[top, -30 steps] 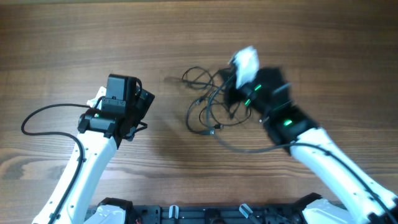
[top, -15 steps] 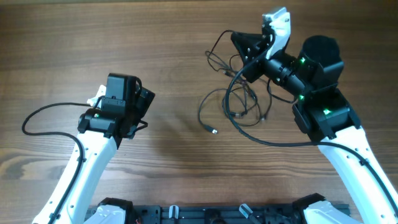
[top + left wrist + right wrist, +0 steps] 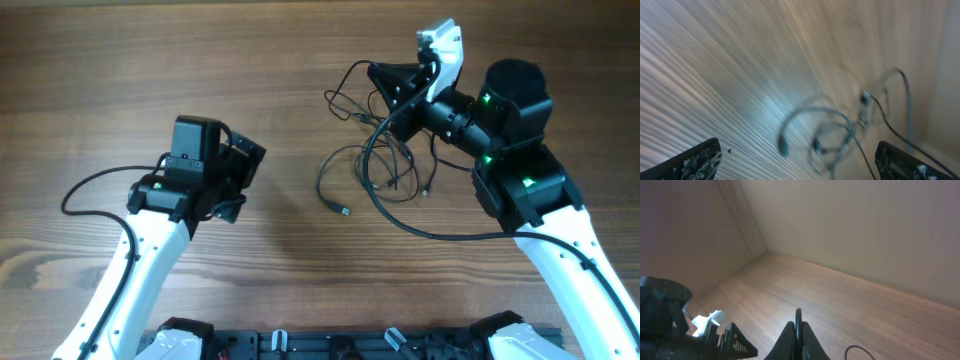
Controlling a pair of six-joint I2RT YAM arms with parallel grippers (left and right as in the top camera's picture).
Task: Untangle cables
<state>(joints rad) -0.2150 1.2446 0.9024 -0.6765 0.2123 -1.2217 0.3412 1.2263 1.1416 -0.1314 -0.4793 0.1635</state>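
From overhead I see the whole tangle: the cables lie on the desk right of its middle, nearer the far edge than the near one. Several loops rise to my right pincer, and one plug end trails loose toward the near edge. That view does not show how my right fingers meet.

My right wrist camera does. There the right pincer is pressed together on a thin black strand of cable, which stands up from between the fingertips. The bunch itself is out of that frame, apart from a bit of loop at the bottom edge. The rest is desk, wall and my left pincer at the left edge.

My left wrist camera is blurred. It looks across the desk at the cables, well apart from my left pincer, whose fingers sit at the two bottom corners. Overhead, the left pincer is spread wide left of the tangle, holding and touching nothing.
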